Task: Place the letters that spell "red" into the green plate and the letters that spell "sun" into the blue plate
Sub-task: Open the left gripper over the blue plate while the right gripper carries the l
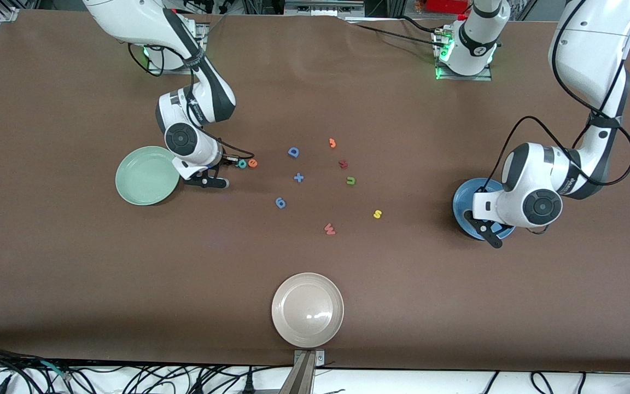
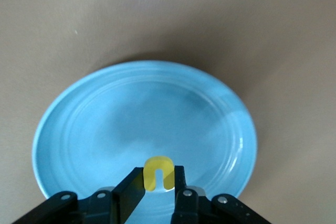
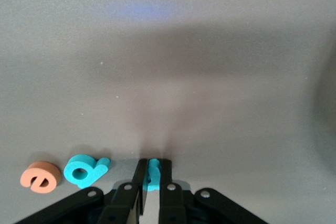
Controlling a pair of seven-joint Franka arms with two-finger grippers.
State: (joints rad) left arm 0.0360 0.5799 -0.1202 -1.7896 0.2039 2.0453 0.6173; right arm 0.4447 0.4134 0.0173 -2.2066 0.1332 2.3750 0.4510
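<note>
My right gripper [image 1: 220, 183] is down at the table beside the green plate [image 1: 147, 175], toward the middle of the table from it. Its jaws are shut on the teal "r" [image 3: 152, 174]. The teal "d" [image 1: 242, 163] and orange "e" [image 1: 252, 163] lie close by on the cloth. My left gripper [image 1: 494, 241] hangs over the blue plate [image 2: 142, 114], shut on the yellow "u" [image 2: 158, 172]. The olive "n" [image 1: 351, 180] and yellow "s" [image 1: 377, 214] lie mid-table.
Loose mid-table: a blue "D" [image 1: 293, 152], an orange hook piece [image 1: 332, 143], a dark red letter [image 1: 343, 163], a blue plus [image 1: 298, 177], a blue digit [image 1: 280, 203] and a red "w" [image 1: 330, 229]. A beige plate [image 1: 307, 310] sits nearest the front camera.
</note>
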